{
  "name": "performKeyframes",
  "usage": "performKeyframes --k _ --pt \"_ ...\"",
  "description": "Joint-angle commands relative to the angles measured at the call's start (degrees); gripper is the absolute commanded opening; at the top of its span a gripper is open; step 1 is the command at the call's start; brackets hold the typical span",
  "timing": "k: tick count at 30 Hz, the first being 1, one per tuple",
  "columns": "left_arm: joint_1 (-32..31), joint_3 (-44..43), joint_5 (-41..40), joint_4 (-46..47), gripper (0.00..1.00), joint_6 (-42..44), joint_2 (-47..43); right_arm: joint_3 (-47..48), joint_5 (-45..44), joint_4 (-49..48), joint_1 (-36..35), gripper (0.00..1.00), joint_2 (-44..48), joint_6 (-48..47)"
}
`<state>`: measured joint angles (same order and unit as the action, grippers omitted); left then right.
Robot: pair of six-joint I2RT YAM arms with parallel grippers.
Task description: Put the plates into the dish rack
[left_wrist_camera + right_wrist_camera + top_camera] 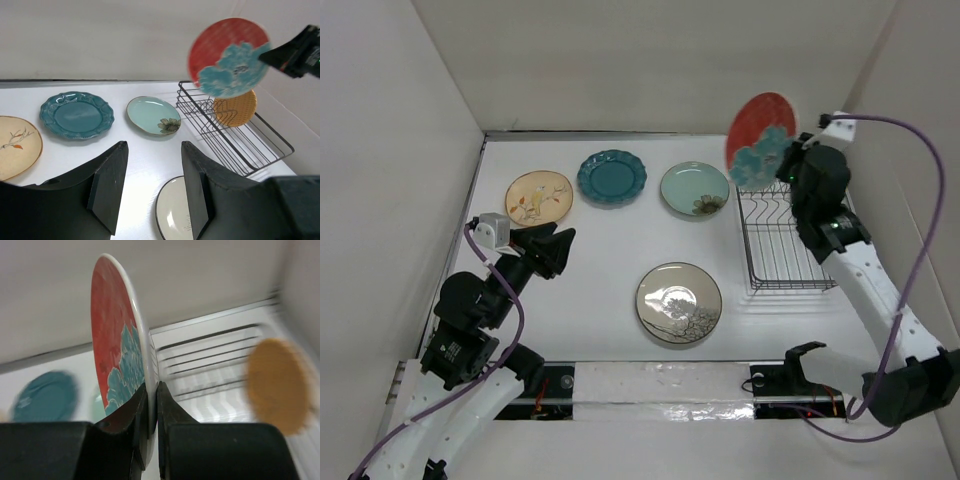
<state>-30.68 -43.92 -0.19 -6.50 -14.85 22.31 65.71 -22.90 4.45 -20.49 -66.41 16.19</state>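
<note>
Where right jaws pinch, red plate (112, 330) rim hidden

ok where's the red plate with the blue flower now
Far right in the top view: the red plate is held upright by the right gripper over the far end of the dish rack, near the orange plate.

A red blue-flowered plate (227, 57) aloft over the dish rack (240, 150) (orange plate (236, 107) upright inside).
</note>
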Motion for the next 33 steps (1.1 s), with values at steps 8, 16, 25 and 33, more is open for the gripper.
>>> performKeyframes --k 8,16,25,33 --pt "0.09 0.24 2.91 2.9 0.45 -0.35 -1.21 12.76 -2.87 -3.21 15.91 0.0 -1.25 -27.86" --pt "0.09 0.24 3.09 2.9 0.45 -0.35 -1.47 18.57 3.12 -0.4 20.05 0.0 -10.49 -34.64" --pt "-0.44 0.15 3.0 2.81 0.45 -0.27 -1.65 18.14 -0.48 -1.36 20.58 0.0 -11.55 -35.17" --pt "-0.44 0.15 3.09 2.81 0.45 -0.27 -1.91 15.77 -3.29 -3.48 22.86 0.0 -10.84 -35.25"
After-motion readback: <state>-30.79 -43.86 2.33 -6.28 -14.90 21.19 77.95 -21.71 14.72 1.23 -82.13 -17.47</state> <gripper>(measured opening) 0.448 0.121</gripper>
